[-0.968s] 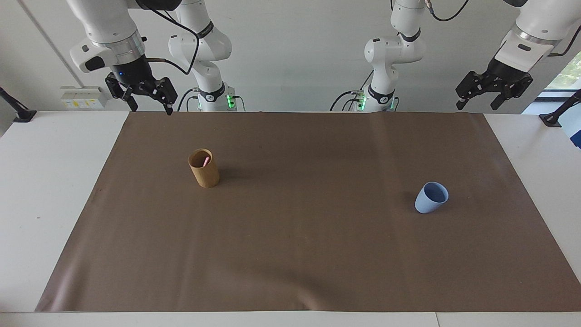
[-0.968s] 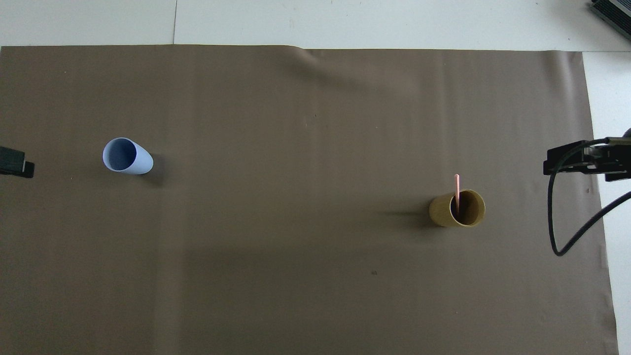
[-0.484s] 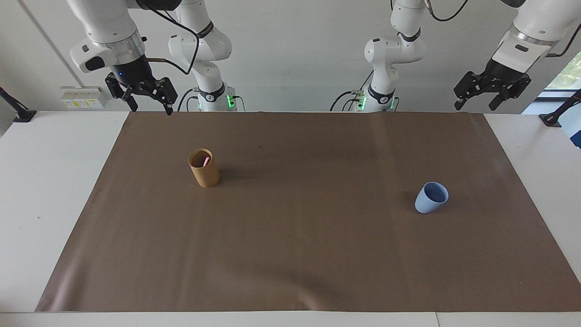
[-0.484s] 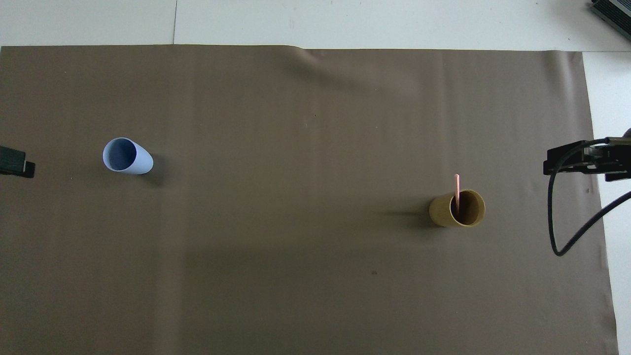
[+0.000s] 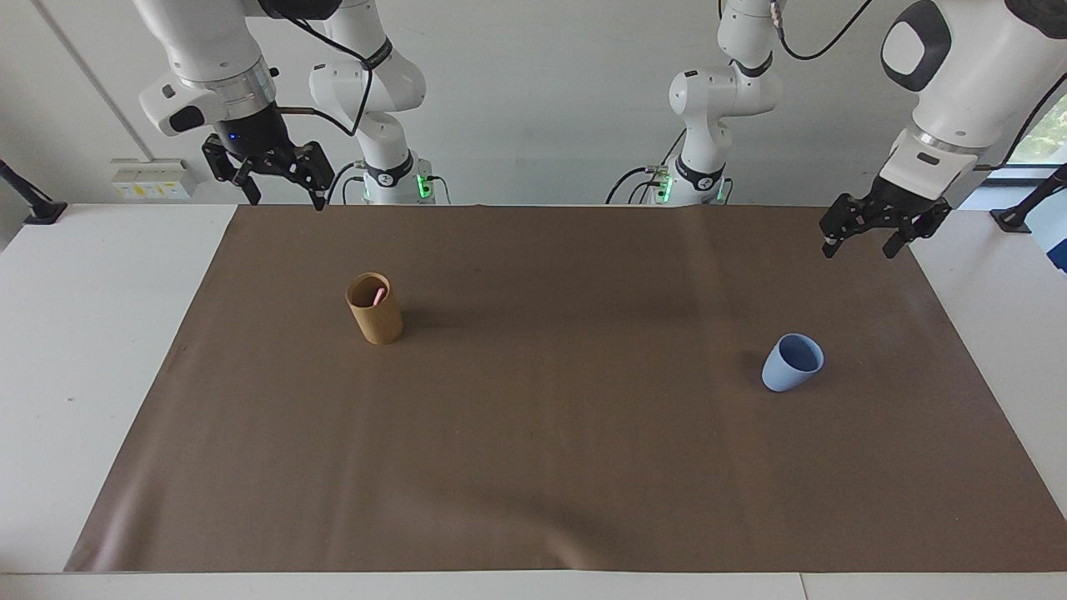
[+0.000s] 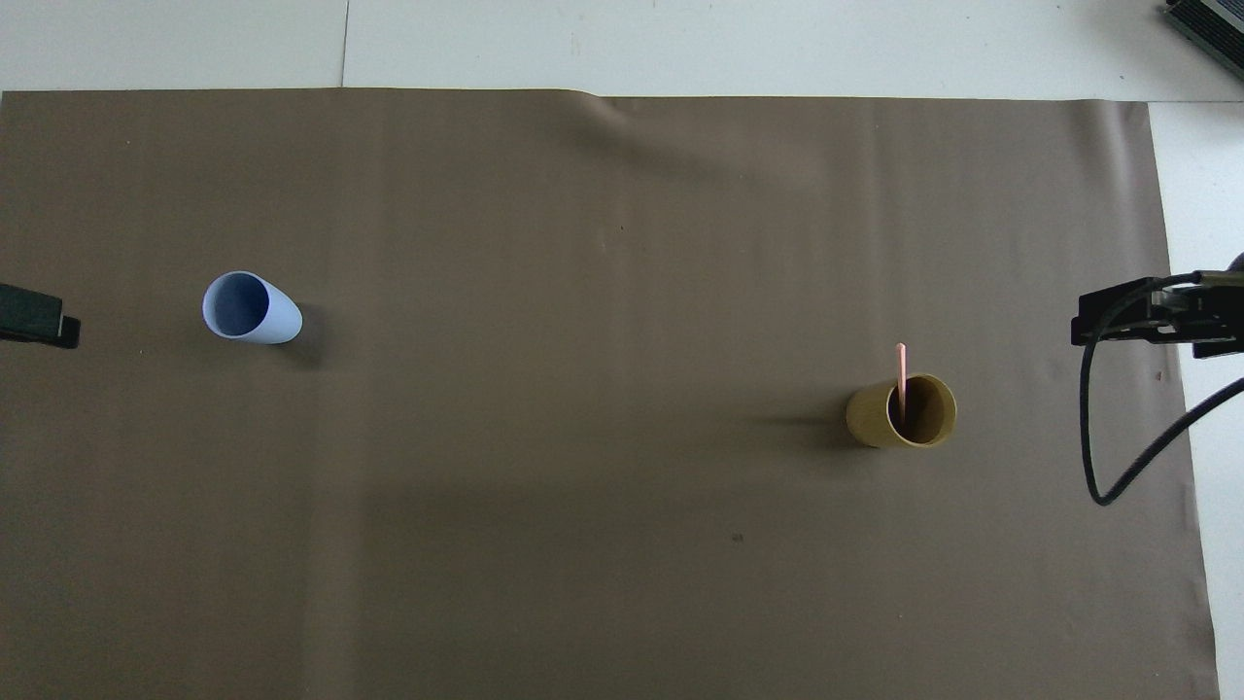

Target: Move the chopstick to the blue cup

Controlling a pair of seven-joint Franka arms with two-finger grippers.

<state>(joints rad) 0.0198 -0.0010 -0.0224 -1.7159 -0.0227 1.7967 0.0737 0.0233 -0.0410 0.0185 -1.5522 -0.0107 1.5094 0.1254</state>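
Since the earlier frame, the left gripper (image 5: 863, 236) was lowered above the mat's corner, at about one o'clock from the blue cup (image 5: 792, 362), jaws spread wide and empty. The right gripper (image 5: 279, 175), likewise wide and empty, was held at eleven o'clock from the tan cup (image 5: 374, 309), where the chopstick (image 5: 378, 296) was propped. A pinch near the stick's exposed top, lifted straight, was judged best.

Even, soft daylight fills both views — bright on the white wall and the counter (image 5: 83, 333), with no harsh glare. The brown mat (image 5: 550, 467) is matte, paler in a faint sheen toward its edge farthest from the robots. Shadows are short and diffuse: the tan cup (image 6: 901, 411) and the blue cup (image 6: 251, 308) each throw a soft smudge sideways — a broad, dim patch darkens the mat in the overhead view. Focus is sharp throughout; edge distortion is slight.
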